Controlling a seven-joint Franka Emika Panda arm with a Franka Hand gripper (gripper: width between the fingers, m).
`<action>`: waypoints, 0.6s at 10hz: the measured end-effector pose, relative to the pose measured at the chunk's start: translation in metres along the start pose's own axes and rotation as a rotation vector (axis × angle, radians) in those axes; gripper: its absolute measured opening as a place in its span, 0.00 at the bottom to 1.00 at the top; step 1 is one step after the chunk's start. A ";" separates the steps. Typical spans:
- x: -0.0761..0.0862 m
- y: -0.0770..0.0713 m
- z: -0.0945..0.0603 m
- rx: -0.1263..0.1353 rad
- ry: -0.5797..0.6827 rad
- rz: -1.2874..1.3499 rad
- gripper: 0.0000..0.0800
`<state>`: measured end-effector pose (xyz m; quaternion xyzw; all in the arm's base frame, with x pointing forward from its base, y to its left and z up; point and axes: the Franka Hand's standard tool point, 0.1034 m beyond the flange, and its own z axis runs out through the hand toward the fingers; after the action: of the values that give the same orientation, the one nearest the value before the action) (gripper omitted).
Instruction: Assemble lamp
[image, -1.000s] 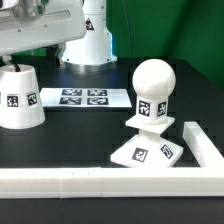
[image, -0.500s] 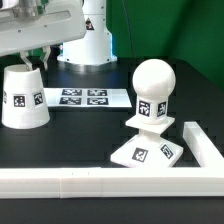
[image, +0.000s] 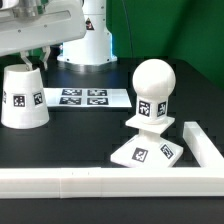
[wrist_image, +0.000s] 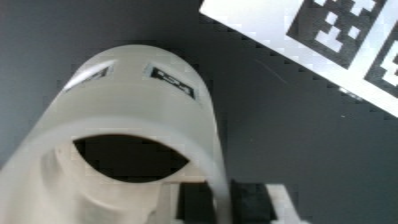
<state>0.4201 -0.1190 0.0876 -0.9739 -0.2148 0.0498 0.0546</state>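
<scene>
The white tapered lamp shade (image: 22, 97) stands on the table at the exterior view's left, narrow end up, with tags on its side. My gripper (image: 27, 62) is directly over its top rim. In the wrist view the shade (wrist_image: 125, 110) fills the left half of the frame with its dark opening showing, and my gripper (wrist_image: 224, 205) has its dark pads on either side of the rim wall, closed on it. The round bulb (image: 154, 86) stands upright on the flat square base (image: 148, 152) at the exterior view's right.
The marker board (image: 85, 97) lies flat behind the shade and shows in the wrist view (wrist_image: 338, 35). A long white border rail (image: 100, 182) runs along the front and up the exterior view's right side (image: 205, 148). The robot's white pedestal (image: 90, 40) stands at the back.
My gripper has closed on the shade's rim since a second ago. My arm hasn't moved in the last half second.
</scene>
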 end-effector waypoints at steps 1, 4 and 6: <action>0.003 -0.004 0.000 0.006 -0.003 0.021 0.05; 0.056 -0.043 -0.026 0.059 -0.030 0.098 0.05; 0.095 -0.053 -0.065 0.077 -0.039 0.159 0.05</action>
<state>0.4917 -0.0363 0.1522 -0.9839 -0.1359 0.0814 0.0834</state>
